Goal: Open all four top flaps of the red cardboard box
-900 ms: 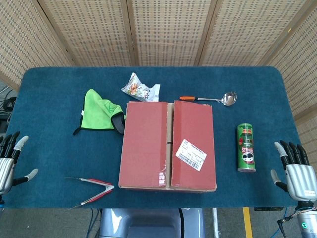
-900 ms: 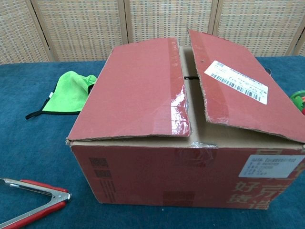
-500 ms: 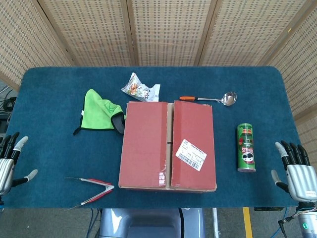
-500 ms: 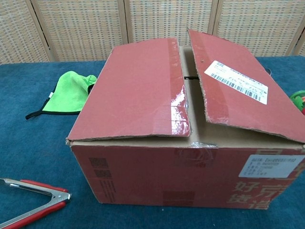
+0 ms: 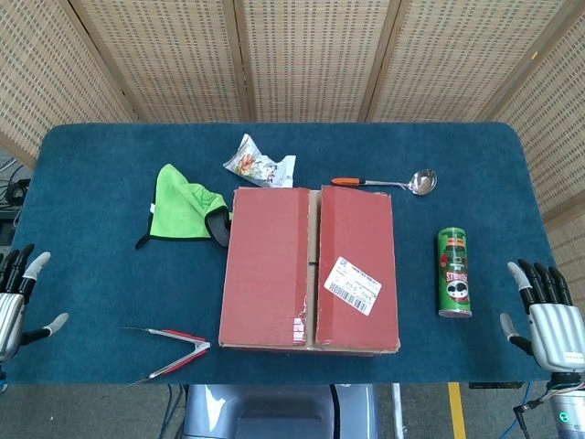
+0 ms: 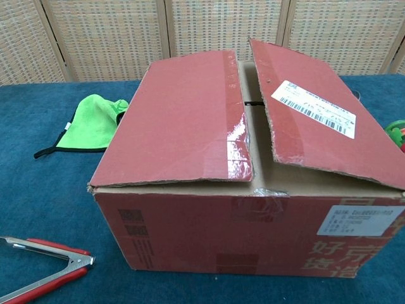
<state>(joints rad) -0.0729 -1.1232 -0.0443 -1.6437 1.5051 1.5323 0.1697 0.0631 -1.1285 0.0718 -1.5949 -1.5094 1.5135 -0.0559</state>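
Sitting in the middle of the blue tabletop (image 5: 110, 274) is the red box (image 5: 309, 270). Its two big top flaps are folded down over the top. The left flap (image 6: 183, 117) and the right flap (image 6: 316, 120) do not quite meet, so a thin gap runs between them. In the chest view both flaps lift up a little near the gap, and brown cardboard shows under them. A white label (image 5: 354, 285) is stuck on the right flap.

The left hand (image 5: 16, 302) is at the left edge of the tabletop, well apart from the box. Its fingers are spread and it holds nothing. The right hand (image 5: 547, 315) is at the right edge, also well apart from the box. Its fingers are spread too and it holds nothing.

A green cloth (image 5: 183, 206) lies just beside the box on the left. A snack bag (image 5: 259, 164) lies behind the box, near its back left corner. A ladle (image 5: 388, 182) with an orange handle lies behind the box too. A green can (image 5: 453, 273) lies on its side between the box and the right hand. Red tongs (image 5: 174, 352) lie near the front edge, left of the box.
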